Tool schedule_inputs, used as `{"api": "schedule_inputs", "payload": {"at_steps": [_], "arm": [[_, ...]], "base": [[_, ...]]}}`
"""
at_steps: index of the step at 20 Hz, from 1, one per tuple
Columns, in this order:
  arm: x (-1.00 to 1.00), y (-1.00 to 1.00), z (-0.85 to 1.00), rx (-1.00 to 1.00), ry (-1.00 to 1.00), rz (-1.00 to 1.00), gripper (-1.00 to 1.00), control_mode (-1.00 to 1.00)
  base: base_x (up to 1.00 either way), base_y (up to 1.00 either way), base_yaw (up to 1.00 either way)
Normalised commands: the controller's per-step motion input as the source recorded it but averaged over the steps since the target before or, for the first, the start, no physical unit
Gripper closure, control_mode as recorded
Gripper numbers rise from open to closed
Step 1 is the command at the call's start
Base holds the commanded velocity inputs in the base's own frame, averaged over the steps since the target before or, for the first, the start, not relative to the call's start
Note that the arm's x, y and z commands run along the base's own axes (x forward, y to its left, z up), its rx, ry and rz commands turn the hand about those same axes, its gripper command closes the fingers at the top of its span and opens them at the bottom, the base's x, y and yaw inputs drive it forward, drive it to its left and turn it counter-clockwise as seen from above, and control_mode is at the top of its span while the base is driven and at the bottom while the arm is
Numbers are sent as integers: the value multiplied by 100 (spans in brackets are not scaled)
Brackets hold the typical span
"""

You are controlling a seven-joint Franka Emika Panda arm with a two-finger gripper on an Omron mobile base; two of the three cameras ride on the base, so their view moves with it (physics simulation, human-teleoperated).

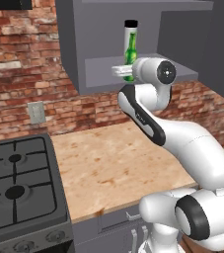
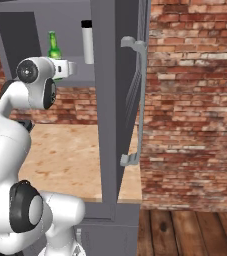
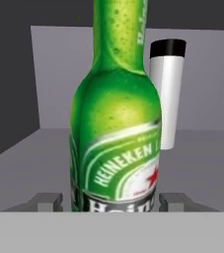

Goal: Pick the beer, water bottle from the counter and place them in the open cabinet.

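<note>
Green beer point(image 3: 116, 143) is seen upright on the open cabinet point(image 1: 182, 71) shelf, between gripper point(image 3: 111, 201) jaws parted beside it; water bottle point(image 3: 167, 94) stands behind

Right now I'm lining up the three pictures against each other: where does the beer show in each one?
Left base view: the beer stands on the open cabinet shelf, upper centre, before the water bottle.
Right base view: upper left, beside the arm's wrist, left of the water bottle.
Hand view: close, centre, rising from the bottom.
Shared landmark: the black-capped water bottle.
</note>
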Motion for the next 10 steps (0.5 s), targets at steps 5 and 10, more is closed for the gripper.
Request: {"api": "schedule_inputs", "payload": {"at_steps": [5, 10], "arm": [[0, 0, 1, 0, 0, 0, -100, -100], [-3, 0, 10, 0, 0, -2, -100, -100]], "base": [[0, 0, 0], [0, 0, 0]]}}
